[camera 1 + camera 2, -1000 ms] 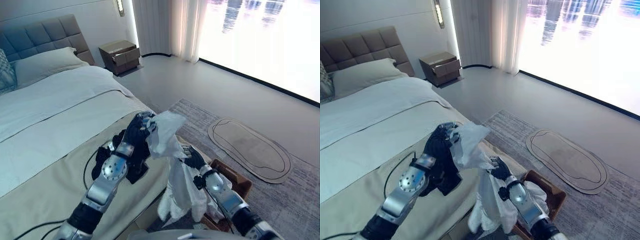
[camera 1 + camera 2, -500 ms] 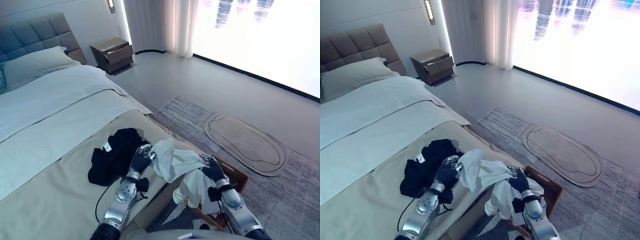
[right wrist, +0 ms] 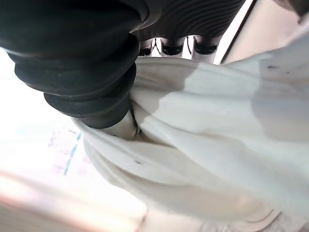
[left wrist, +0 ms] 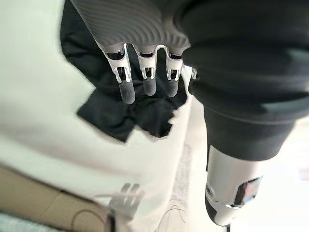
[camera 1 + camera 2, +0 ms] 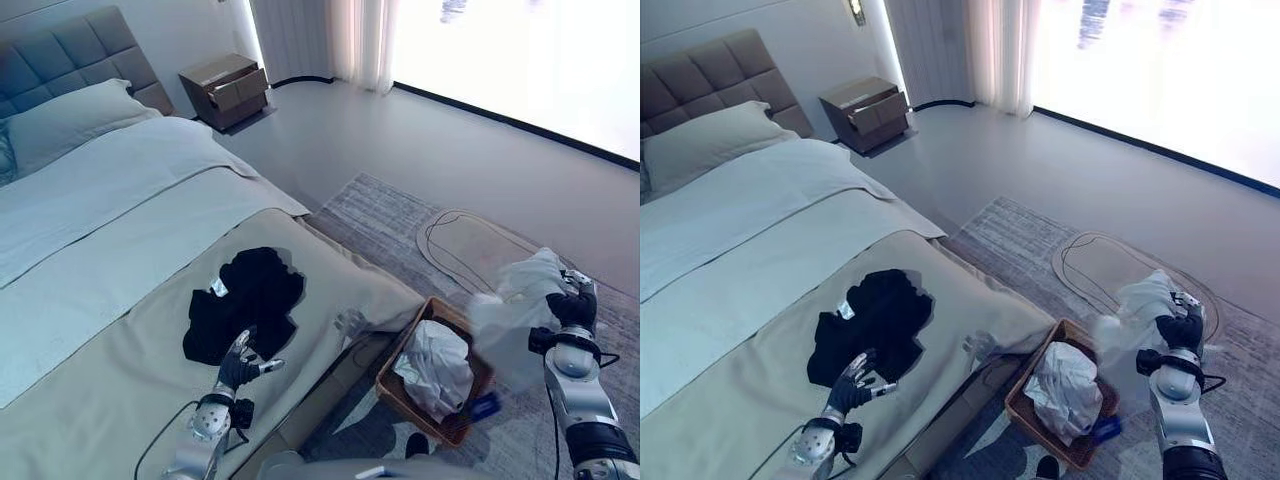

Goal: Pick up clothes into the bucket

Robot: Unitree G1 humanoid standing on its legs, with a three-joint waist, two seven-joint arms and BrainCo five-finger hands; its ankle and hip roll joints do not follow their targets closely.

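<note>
Holding a white garment (image 5: 515,310) bunched in my right hand (image 5: 568,305) just beside the basket (image 5: 392,385), which already has white clothes in it, I judge one black garment (image 5: 248,300) remains on the bed (image 5: 120,240), near my spread, empty left hand (image 5: 238,368).

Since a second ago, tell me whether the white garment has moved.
Yes. The right hand has carried the white garment away from the bed edge, past the basket, to above the rug.
</note>
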